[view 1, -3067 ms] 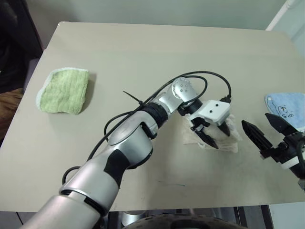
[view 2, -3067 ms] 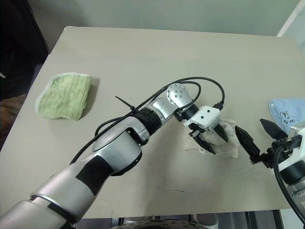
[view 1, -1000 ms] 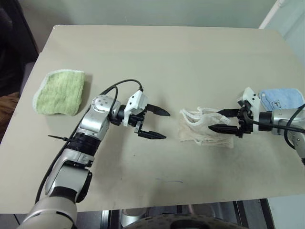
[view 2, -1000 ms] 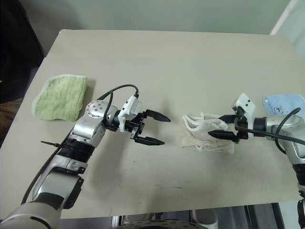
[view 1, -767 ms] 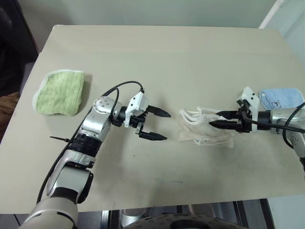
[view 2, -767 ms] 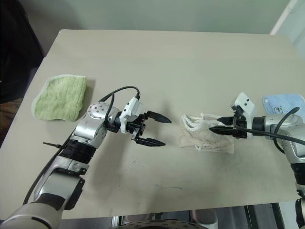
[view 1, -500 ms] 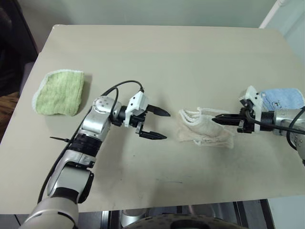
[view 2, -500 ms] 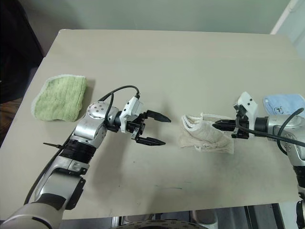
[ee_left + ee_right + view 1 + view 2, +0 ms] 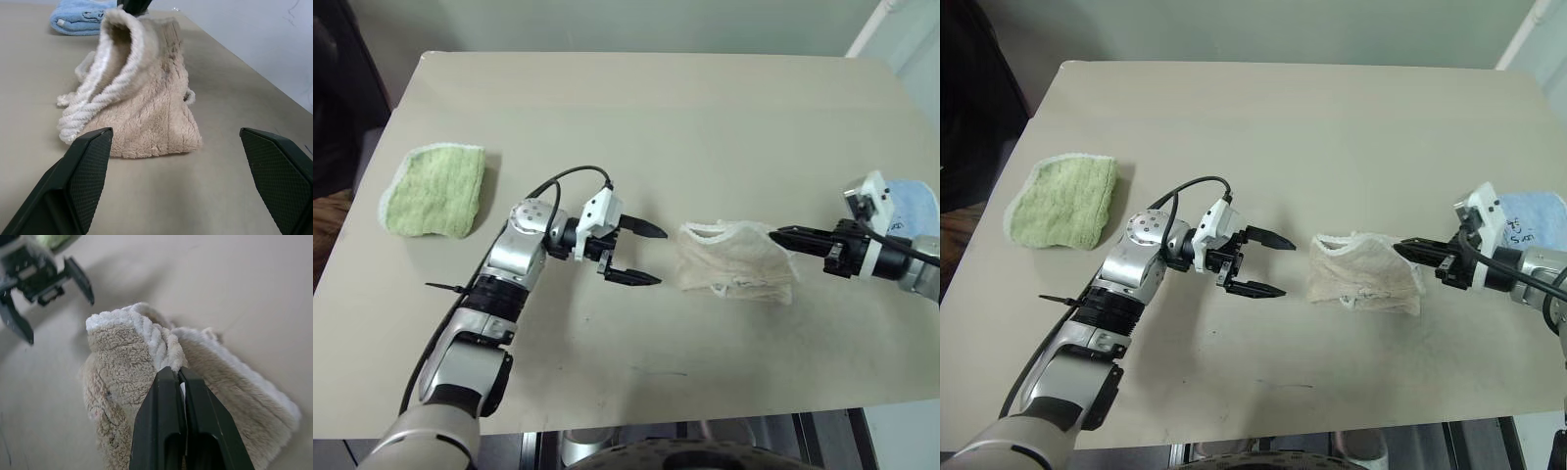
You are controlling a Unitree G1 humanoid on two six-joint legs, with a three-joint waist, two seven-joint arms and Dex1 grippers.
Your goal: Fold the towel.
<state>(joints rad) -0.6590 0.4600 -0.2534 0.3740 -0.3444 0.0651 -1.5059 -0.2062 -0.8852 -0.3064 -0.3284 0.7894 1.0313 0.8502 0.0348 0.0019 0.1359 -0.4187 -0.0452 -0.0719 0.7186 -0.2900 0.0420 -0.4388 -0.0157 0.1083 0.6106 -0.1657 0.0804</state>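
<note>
One towel (image 9: 734, 267) corner pinched thinly in the closed right claw (image 9: 177, 377), left claw (image 9: 646, 256) wide: risk, fabric slipping free and folds collapsing.

This looks like a robot test room or lab more than a home. A plain beige bench (image 9: 705, 108) stands bare on its far half against an unadorned pale wall (image 9: 1283, 29), with dark flooring (image 9: 333, 206) past its left edge. Small cloths are set out far apart like samples: a green folded towel (image 9: 431, 189) at left, a light-blue one (image 9: 1528, 223) at right.
</note>
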